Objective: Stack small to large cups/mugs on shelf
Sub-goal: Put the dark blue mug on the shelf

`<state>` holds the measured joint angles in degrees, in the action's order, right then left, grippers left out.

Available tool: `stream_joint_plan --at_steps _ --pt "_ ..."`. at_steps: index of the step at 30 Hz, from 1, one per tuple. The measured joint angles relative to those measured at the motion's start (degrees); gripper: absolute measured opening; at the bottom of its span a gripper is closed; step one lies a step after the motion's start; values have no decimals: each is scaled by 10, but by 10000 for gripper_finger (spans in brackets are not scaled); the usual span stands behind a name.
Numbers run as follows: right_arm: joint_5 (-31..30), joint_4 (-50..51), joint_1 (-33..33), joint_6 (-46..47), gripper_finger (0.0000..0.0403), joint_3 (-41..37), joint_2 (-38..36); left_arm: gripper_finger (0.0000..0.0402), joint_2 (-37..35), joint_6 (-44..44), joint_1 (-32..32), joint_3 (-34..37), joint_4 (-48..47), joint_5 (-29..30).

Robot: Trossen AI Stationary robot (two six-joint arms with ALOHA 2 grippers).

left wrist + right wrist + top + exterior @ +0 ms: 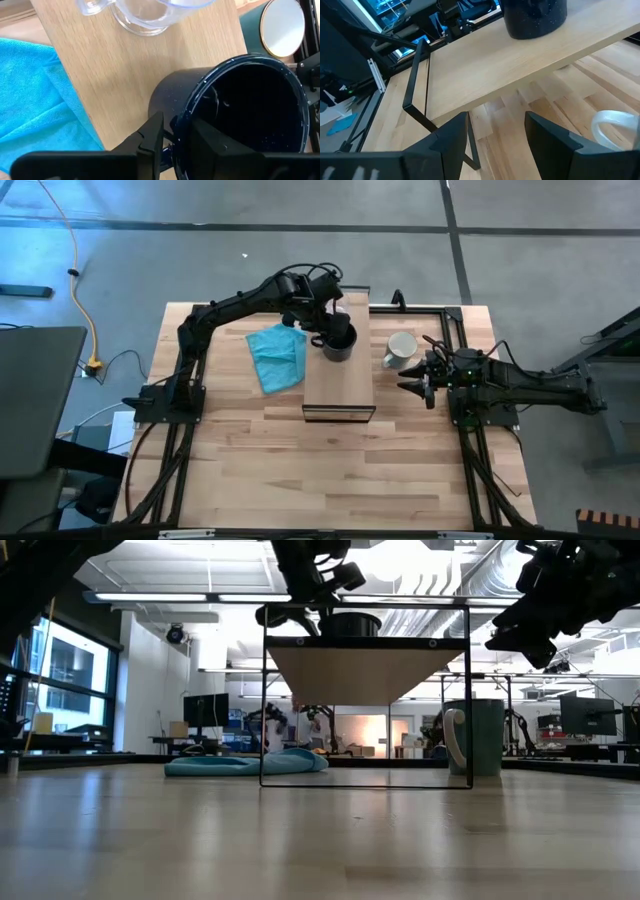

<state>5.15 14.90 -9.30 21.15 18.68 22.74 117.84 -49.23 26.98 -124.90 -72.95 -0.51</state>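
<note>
Currently on bench [330,470]: shelf [338,385], central. Black mug [338,340] near the shelf's middle, its rim grasped by left fingers [150,137]; clear glass cup [142,15] just beyond it. White mug [401,348] on bench beside shelf's right edge, right fingers [450,132] half open near it, holding nothing. Teal cloth [277,355] by shelf's left edge

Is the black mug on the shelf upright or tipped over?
Upright: the black mug stands on the shelf, mouth up, the left gripper's jaws astride its rim.

Glossy speckled black mug [240,115]; matt light-wood shelf [338,380]; teal cloth [277,356].
</note>
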Motion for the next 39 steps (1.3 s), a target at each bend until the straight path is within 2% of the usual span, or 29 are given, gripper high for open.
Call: stream_joint_plan --at_steps 39 --pt "20 1 0 7 188 0 0 63 -1 -25 -9 0 2 12"
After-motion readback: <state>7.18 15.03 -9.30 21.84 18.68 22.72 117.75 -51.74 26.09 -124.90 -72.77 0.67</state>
